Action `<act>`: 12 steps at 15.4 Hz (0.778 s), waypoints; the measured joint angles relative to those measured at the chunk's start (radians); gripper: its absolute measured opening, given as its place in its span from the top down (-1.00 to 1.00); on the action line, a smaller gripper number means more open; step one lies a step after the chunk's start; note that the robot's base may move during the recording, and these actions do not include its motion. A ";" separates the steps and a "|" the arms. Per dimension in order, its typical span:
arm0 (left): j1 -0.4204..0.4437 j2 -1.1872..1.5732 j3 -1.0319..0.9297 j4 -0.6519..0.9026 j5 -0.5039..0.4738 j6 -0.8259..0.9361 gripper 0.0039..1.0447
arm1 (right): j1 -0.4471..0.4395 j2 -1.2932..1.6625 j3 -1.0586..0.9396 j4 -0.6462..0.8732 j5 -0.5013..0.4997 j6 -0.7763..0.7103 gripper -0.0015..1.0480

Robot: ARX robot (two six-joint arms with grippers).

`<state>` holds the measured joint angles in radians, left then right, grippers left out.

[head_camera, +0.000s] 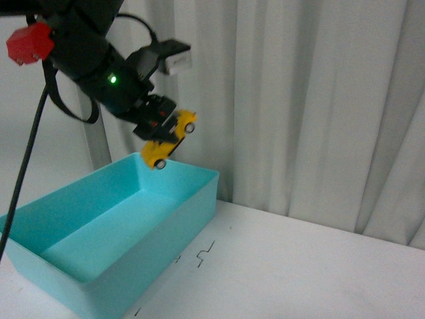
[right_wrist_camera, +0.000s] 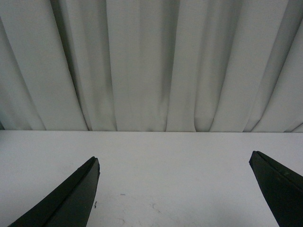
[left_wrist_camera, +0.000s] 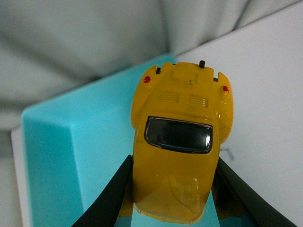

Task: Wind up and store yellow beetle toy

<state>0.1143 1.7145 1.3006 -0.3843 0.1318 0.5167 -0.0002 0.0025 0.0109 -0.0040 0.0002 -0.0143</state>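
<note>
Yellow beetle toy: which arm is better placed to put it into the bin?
Left. The left gripper is shut on the toy and holds it above the far rim of the bin. The right gripper is open over the table, its jaws empty, and no bin shows in its view.

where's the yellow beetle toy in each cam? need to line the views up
Front view: yellow beetle toy upper left of centre, tilted, clamped in the left gripper above the turquoise bin at its far rim.
Left wrist view: mid-frame between the fingers, bin beneath.
Right wrist view: not in it; only the open right gripper, table and curtain.
Shared landmark: the curtain, in all three.
</note>
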 joint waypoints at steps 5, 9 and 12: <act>0.052 0.174 -0.026 0.058 -0.279 -0.134 0.24 | 0.000 0.000 0.000 0.000 0.000 0.000 -0.87; 0.051 0.290 -0.033 0.156 -0.344 -0.150 0.24 | 0.000 0.000 0.000 0.000 0.000 0.000 -0.87; 0.051 0.363 -0.019 0.188 -0.357 -0.142 0.24 | 0.000 0.000 0.000 0.000 0.000 0.000 -0.87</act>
<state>0.1658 2.0773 1.2812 -0.1967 -0.2249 0.3744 -0.0002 0.0025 0.0109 -0.0044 0.0002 -0.0143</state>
